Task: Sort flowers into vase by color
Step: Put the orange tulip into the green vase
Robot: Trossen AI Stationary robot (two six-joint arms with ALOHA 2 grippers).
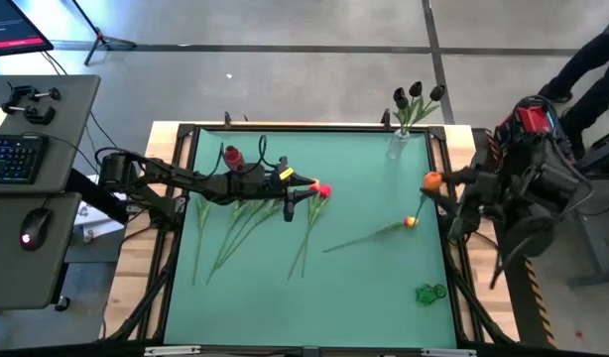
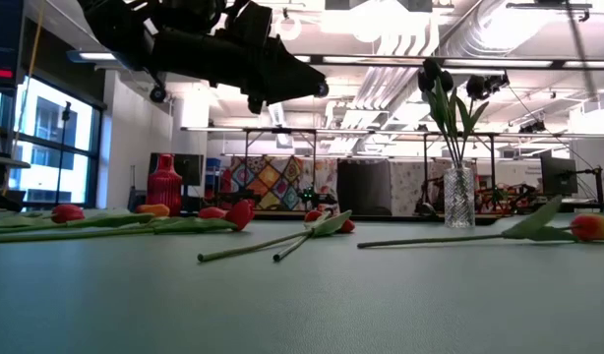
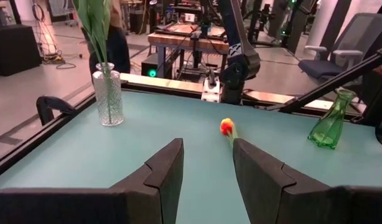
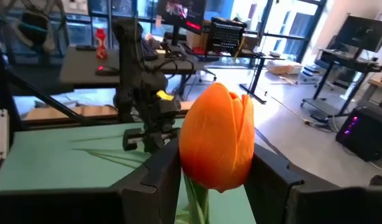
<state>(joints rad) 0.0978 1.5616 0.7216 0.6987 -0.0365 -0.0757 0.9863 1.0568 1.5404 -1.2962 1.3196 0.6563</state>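
The green surface carried loose flowers lying near its left edge and one orange-red tulip toward the right. A clear vase at the far edge held near-black tulips. The right end effector, at the right edge, gripped an orange tulip. The left end effector hovered empty above the loose flowers, jaws partly spread.

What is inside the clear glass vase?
The clear glass vase holds near-black tulips, three heads visible from above. The stems' lower ends inside the glass cannot be made out.
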